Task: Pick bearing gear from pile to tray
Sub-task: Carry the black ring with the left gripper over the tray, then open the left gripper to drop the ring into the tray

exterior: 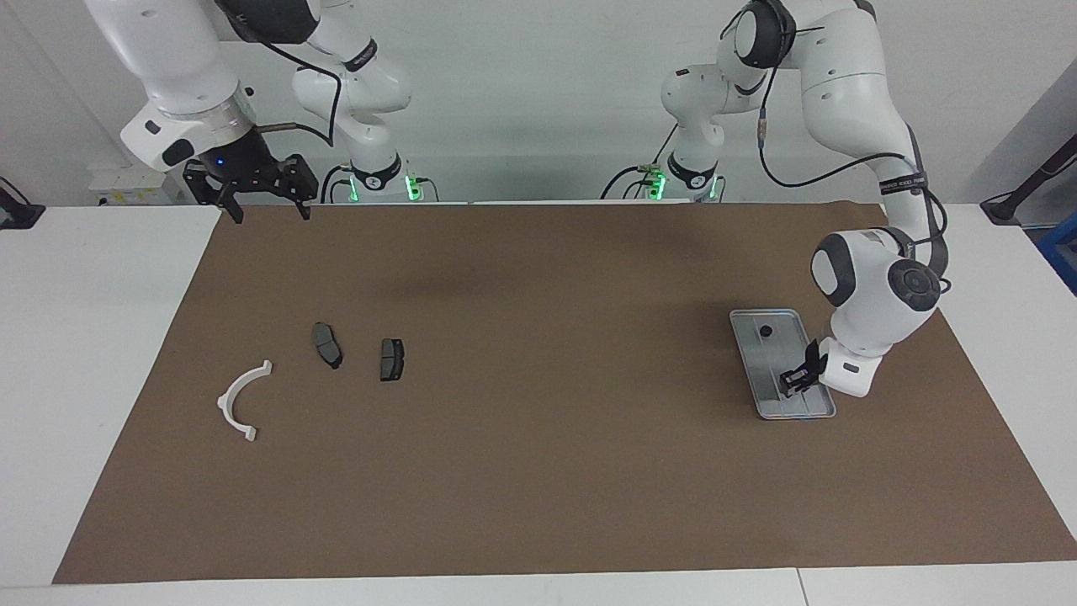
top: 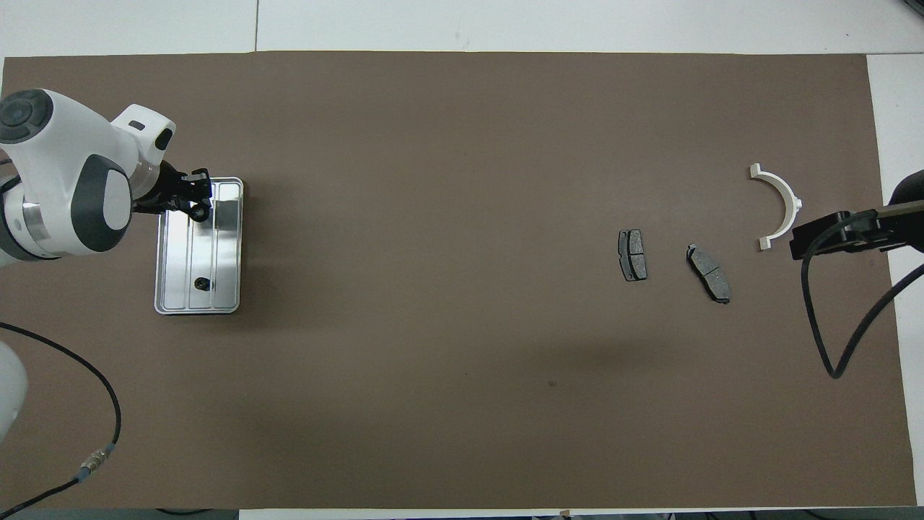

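Nearest first: right gripper (exterior: 263, 206) hangs raised over the middle of the brown mat's short edge, at the right arm's end, fingers apart, holding nothing. That arm waits.

Tray (exterior: 744, 349) lies lengthwise near the mat's edge at the left arm's end. One small black round piece (exterior: 765, 331) sits in its end nearer the robots.

Left gripper (exterior: 792, 384) is over the tray's end farther from the robots, low, fingers closed on a bearing gear (top: 200, 214), a small black round part. Whether it touches the tray floor cannot be told.

Pile sits toward the right arm's end of the mat: two brake pads (exterior: 328, 345) (exterior: 392, 359) side by side, white bracket (exterior: 240, 402) farther out. No loose black pieces are visible there.

Risks, judged: the gear is round and the rim low. Released from height or near the rim, it could bounce or roll out over the corner. Fingers lifting askew could nudge the light tray.

Room: wide bare mat between tray and pile; broad margin to the edge farthest from the robots.
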